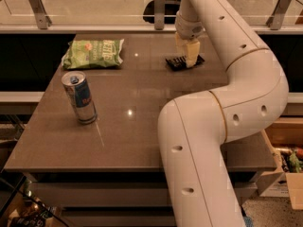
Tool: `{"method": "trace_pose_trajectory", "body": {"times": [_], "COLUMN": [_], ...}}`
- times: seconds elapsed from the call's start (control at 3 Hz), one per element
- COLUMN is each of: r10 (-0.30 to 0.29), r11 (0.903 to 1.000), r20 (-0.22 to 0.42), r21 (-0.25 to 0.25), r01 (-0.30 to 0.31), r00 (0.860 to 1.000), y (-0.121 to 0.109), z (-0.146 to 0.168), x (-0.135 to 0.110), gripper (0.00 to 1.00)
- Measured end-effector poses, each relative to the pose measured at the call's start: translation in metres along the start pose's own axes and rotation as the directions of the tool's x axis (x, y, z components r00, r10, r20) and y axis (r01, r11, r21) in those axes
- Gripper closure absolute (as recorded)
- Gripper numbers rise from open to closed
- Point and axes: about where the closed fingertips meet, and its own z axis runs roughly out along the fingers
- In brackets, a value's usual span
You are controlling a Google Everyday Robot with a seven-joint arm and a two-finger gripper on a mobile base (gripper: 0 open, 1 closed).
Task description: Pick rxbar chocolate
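The rxbar chocolate is a small flat black bar lying on the brown table near the back edge, just right of centre. My gripper hangs straight down from the white arm and sits right on the bar, covering its middle. The bar's left end and its right corner show on either side of the gripper. The bar lies flat on the table.
A green chip bag lies at the far left of the table. A blue and silver can stands upright near the left edge. A glass railing with metal posts runs behind the table. Boxes stand on the floor at the right.
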Motion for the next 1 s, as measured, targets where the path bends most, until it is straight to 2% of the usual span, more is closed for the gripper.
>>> {"method": "trace_pose_trajectory", "body": {"times": [1.0], "r10": [0.000], "r11": [1.0000], "r20": [0.000], "r21": [0.001], "r01": [0.000], "r00": [1.000], "y": [-0.0001], "z": [-0.0013], "x": [-0.0002], "gripper": [1.00]}}
